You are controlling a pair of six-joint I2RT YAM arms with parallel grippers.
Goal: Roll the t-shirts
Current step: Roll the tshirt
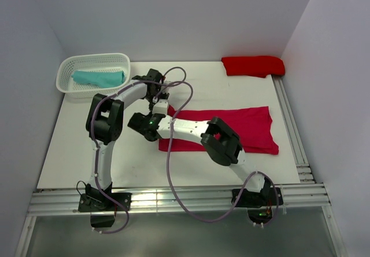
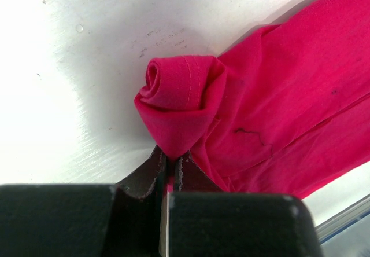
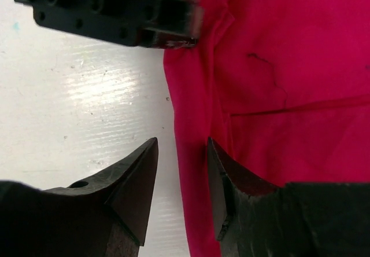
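Raspberry-crimson t-shirt is the one in work, and its rolling has only begun. The left gripper has its jaws pinched together on a fold of the cloth. Just past its fingertips sits a small tight roll, a spiral of hem a few turns deep and seemingly made from one corner. From there the rest of the garment runs away to that gripper's right as a long, flat, folded strip on the table.

The right gripper hovers close beside the left one with its jaws apart and holds nothing. One finger is over bare table and the other over the cloth, so the shirt's edge lies in the gap between them. My reading is that nearly the whole length of this shirt remains to be rolled.

Farther off, well beyond both grippers, the scarlet t-shirt lies as a compact bundle at the far right of the table. The teal t-shirt lies bundled inside the white basket at the far left. Both look already dealt with, though from above I cannot tell rolled from merely folded.
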